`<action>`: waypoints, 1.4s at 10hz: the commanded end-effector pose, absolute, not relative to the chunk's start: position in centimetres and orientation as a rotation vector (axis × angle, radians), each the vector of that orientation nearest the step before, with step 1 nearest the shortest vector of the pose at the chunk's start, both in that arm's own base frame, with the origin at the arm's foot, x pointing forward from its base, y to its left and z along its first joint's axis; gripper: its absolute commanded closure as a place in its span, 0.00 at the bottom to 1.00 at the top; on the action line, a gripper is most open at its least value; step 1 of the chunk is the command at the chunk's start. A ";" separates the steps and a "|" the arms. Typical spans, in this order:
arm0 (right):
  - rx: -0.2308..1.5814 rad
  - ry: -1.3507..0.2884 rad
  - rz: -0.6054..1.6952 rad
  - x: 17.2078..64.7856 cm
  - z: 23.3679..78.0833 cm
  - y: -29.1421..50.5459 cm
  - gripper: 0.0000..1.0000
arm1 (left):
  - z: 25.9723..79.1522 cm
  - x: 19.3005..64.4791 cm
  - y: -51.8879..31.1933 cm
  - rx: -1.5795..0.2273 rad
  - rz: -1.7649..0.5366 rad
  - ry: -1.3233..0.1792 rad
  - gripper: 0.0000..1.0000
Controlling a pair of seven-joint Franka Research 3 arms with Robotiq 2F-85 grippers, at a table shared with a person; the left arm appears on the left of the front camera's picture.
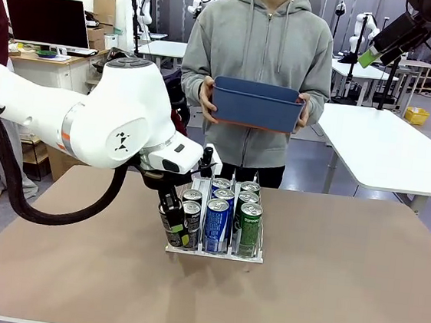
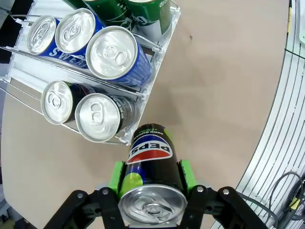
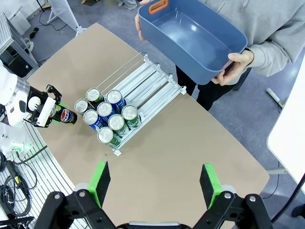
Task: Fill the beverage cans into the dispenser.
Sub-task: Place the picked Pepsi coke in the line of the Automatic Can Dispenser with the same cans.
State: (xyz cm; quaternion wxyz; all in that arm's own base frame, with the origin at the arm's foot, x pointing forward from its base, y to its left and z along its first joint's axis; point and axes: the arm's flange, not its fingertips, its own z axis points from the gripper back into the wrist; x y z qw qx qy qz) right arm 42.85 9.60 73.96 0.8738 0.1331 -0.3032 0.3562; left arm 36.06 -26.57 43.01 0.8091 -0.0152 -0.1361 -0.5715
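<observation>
My left gripper (image 1: pixel 169 217) is shut on a black beverage can (image 2: pixel 151 162), its green pads (image 2: pixel 116 175) pressed on both sides of it. The can hangs just outside the front left corner of the dispenser (image 1: pixel 254 252), by the lane of black cans. That clear rack (image 3: pixel 151 81) holds several cans: black (image 1: pixel 192 219) in the left lane, blue (image 1: pixel 216 225) in the middle and green (image 1: pixel 249 227) on the right. My right gripper (image 3: pixel 157 191) is open and empty, raised high at the far right (image 1: pixel 375 53), well above the table.
A person stands at the far side of the table, both hands holding an empty blue bin (image 1: pixel 256 108) at chest height. The same bin (image 3: pixel 198 40) hangs beyond the rack's rear end. The brown tabletop (image 1: pixel 341 283) is bare to the right of the rack.
</observation>
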 end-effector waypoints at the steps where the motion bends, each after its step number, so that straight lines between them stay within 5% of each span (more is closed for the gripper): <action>1: 0.298 -0.635 0.757 42.8 73.9 9.5 0.00 | 42.9 35.8 -26.3 -0.030 -1.222 -0.290 0.43; 10: 0.298 -0.635 0.757 42.8 73.9 9.5 0.00 | 41.8 39.3 -28.9 0.159 -1.144 -0.283 0.43; 14: 0.298 -0.635 0.757 42.8 73.9 9.5 0.00 | 42.3 42.2 -29.1 0.113 -1.133 -0.328 0.43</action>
